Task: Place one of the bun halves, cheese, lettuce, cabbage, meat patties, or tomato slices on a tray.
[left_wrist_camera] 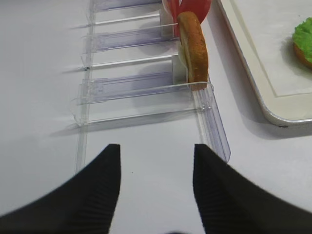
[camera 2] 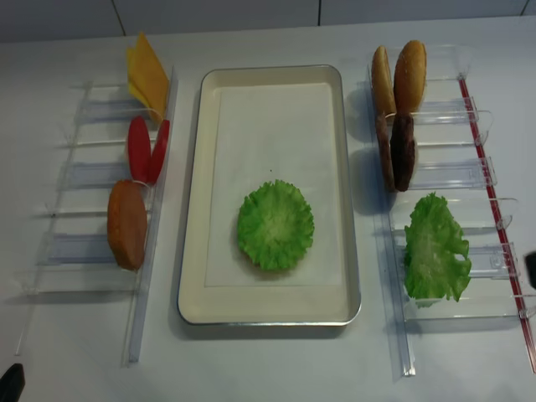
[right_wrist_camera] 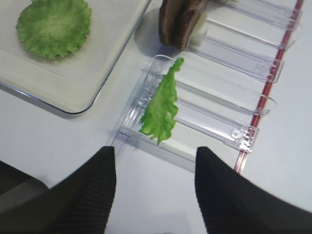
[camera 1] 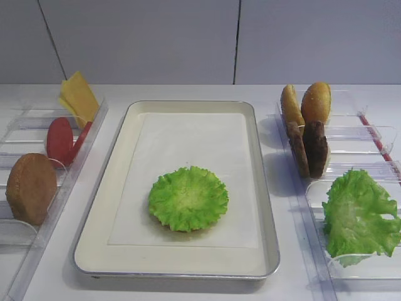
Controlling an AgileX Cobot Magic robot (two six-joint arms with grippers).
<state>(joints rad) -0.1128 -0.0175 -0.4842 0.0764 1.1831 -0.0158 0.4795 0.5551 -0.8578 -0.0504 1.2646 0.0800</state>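
Desk (camera 1: pixel 188 288): white, matte, backed by a grey panelled wall; open strips of surface lie between the tray and each side rack and along the near edge.

Tray (camera 1: pixel 119 251): one, metal, cream inside, white paper liner, at desk centre, long sides running from near edge to far edge.

Clear racks: two, one along the left edge (camera 1: pixel 37 251), one along the right edge (camera 1: pixel 351 276), each standing apart from the tray.

Wavy green leaf (camera 1: pixel 360 216): one, nearest slot of the right rack.

Lettuce (camera 1: pixel 188 198): one, lying flat on the paper in the tray's near half; a brown rim shows beneath it.

Bun halves: three upright, one in the left rack (camera 1: pixel 31 188), two at the far end of the right rack (camera 1: pixel 307 103).

Meat patties (camera 1: pixel 308 148): two, upright, right rack.

Tomato slices (camera 1: pixel 62 139): two, left rack.

Cheese (camera 1: pixel 79 97): yellow slices, far left, number unclear.

Right claw (right_wrist_camera: pixel 155 187): fingers part open, nothing between them, over bare desk near the leaf.

Left claw (left_wrist_camera: pixel 156 187): fingers spread, empty, over bare desk at the left rack's near end.
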